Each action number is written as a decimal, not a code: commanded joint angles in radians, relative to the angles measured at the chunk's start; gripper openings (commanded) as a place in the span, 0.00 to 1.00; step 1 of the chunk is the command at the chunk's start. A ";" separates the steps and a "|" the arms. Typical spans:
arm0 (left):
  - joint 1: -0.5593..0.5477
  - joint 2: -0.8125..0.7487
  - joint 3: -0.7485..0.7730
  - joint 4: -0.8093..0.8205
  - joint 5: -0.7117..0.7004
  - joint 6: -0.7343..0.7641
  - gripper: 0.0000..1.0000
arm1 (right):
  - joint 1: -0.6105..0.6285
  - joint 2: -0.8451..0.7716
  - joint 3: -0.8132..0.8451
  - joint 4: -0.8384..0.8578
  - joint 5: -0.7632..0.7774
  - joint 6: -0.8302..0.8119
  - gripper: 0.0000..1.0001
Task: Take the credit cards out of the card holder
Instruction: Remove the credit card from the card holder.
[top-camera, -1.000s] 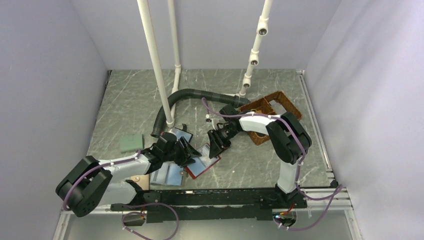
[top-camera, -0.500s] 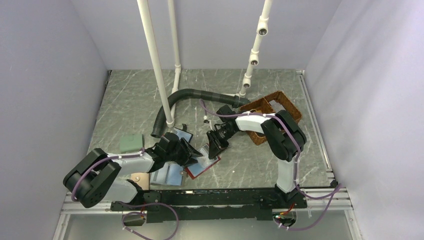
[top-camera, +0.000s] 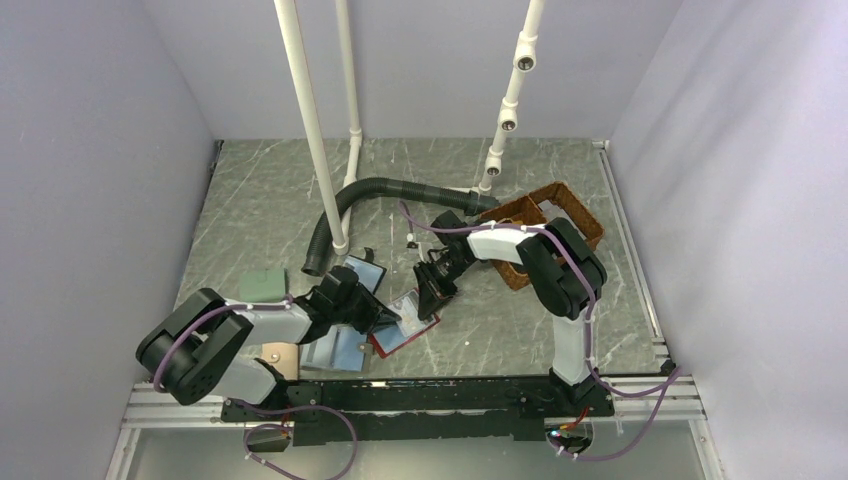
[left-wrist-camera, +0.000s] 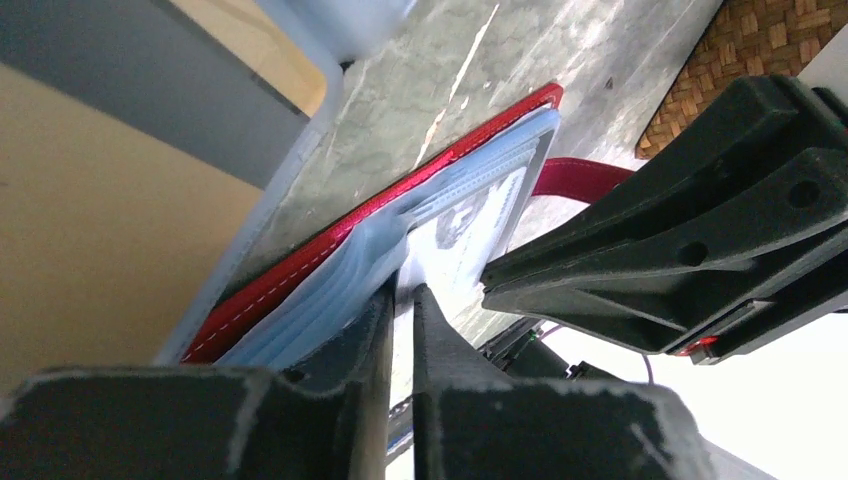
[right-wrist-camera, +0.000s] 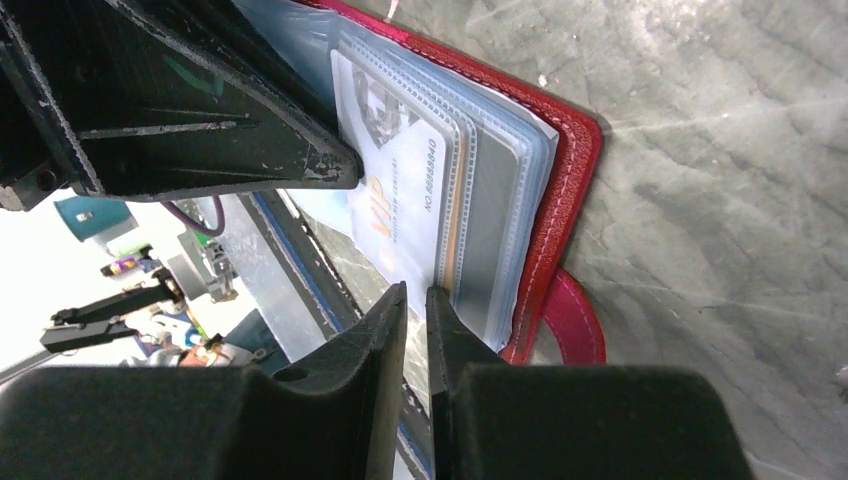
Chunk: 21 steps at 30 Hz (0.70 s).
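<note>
Nearest you, just past the front rail (top-camera: 440, 392), the grey-blue folding wallet (top-camera: 335, 350) lies flat. The red card holder (top-camera: 402, 336) is right next to it on the right, open on the table (top-camera: 500, 335). You've got bare table to the right of the holder and toward the front edge, but the left side is crowded by the wallet. Both arms meet over the holder. The left gripper (top-camera: 393, 320) comes in low from the left, fingers (left-wrist-camera: 372, 335) pressed nearly together with a thin slit, tips at the edge of the clear sleeves; can't tell if anything's caught. The right gripper (top-camera: 428, 310) is the same deal, fingers (right-wrist-camera: 385, 325) almost closed, tips meeting the lower edge of the credit cards (right-wrist-camera: 400, 200), which sit in their sleeves, top one pale and marked VIP. The red pull tab (right-wrist-camera: 578, 325) curls out just beside them. Farther back there's a black-rimmed case (top-camera: 364, 270), a green pad (top-camera: 263, 286), then the wicker basket (top-camera: 545, 212), a black hose (top-camera: 385, 188) and white pipes (top-camera: 310, 120).
</note>
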 joint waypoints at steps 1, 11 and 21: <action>-0.011 0.073 0.015 0.074 -0.013 0.023 0.03 | 0.036 0.040 0.012 0.039 -0.009 0.008 0.15; 0.001 -0.017 -0.008 0.080 0.044 0.168 0.00 | 0.003 0.017 -0.022 0.003 0.255 -0.037 0.15; 0.047 -0.267 -0.122 0.071 0.096 0.203 0.00 | 0.002 0.057 -0.009 -0.026 0.304 -0.061 0.02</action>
